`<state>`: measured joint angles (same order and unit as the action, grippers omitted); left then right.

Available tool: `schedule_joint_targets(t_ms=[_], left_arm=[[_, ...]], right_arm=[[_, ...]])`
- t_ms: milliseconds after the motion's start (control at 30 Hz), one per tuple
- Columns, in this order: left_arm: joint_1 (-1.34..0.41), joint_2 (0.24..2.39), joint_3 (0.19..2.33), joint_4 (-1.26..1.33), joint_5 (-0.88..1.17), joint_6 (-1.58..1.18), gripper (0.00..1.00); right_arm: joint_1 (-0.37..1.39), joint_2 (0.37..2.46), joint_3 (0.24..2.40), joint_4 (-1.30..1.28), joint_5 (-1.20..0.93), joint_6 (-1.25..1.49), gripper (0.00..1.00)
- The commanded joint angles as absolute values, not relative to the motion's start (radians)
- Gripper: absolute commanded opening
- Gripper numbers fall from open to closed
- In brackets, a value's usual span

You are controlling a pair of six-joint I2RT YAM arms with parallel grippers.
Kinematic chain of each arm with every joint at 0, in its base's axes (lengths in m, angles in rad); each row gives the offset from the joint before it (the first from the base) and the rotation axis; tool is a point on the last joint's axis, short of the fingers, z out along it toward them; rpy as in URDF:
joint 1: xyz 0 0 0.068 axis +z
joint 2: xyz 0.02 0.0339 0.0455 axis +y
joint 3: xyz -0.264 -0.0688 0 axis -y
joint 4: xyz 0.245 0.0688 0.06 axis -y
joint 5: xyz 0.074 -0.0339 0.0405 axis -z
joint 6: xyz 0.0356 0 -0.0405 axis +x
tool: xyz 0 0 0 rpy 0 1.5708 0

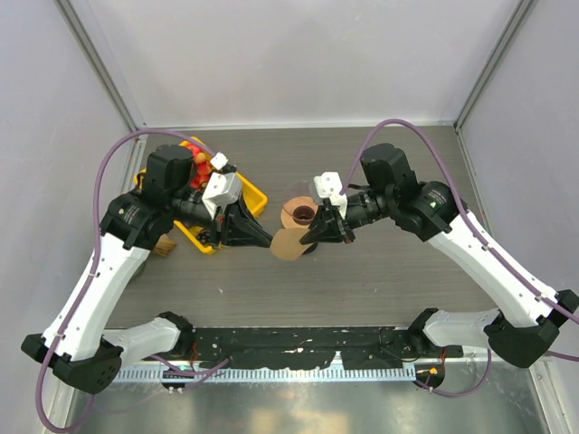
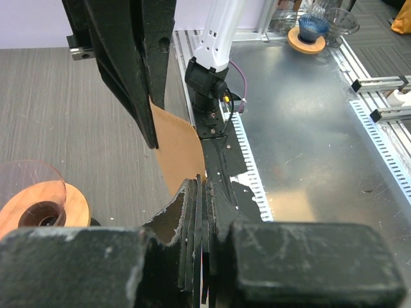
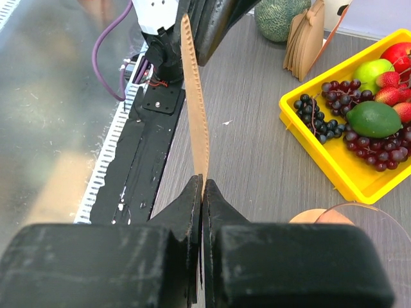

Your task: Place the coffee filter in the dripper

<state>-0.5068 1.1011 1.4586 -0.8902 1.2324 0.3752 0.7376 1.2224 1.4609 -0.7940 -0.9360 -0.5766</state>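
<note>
The coffee filter [image 1: 289,244] is a single thin sheet of tan-brown paper, fan-shaped with a rounded rim. It hangs in the air over the middle of the bench [image 1: 380,280], pinched between the two hands. The left hand [image 1: 268,240] has its jaws closed flat on the filter's left edge. The right hand [image 1: 313,237] is closed just as tightly on the opposite edge, so the paper spans the short gap between them. From the left wrist the filter [image 2: 180,151] shows its broad matte face with a fine ribbed grain, running from the left hand's fingertips [image 2: 190,192] up to the other hand. From the right wrist it is seen edge-on [image 3: 196,115], a narrow upright strip with a crimped, toothed seam down one side, held flat rather than opened into a cone. The dripper [image 1: 291,217], a clear cone in a light-wood ring, stands on the bench just behind the filter; whether they touch cannot be told. A yellow tray [image 3: 334,173] of fruit lies to the left, and a bundle of tan papers [image 3: 307,38] stands in front of it.
</note>
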Motion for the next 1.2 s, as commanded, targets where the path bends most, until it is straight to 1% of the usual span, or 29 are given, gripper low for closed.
schedule_joint_targets(t_ms=[0, 433, 800, 1033, 1167], left_arm=[[-0.511, 1.095, 1.467, -0.908, 1.287, 0.41, 0.0], [-0.512, 1.104, 1.447, -0.899, 1.304, 0.439, 0.0], [-0.517, 1.117, 1.431, -0.833, 1.263, 0.414, 0.0], [-0.528, 1.117, 1.402, -0.661, 1.238, 0.287, 0.0], [-0.543, 1.117, 1.393, -0.618, 1.22, 0.279, 0.0]], right_arm=[[0.739, 1.229, 1.493, -0.762, -0.934, -0.587, 0.05], [0.741, 1.246, 1.503, -0.718, -0.966, -0.566, 0.05], [0.753, 1.252, 1.508, -0.709, -0.992, -0.581, 0.05], [0.775, 1.262, 1.514, -0.721, -0.996, -0.611, 0.05], [0.776, 1.259, 1.517, -0.719, -0.997, -0.623, 0.05]])
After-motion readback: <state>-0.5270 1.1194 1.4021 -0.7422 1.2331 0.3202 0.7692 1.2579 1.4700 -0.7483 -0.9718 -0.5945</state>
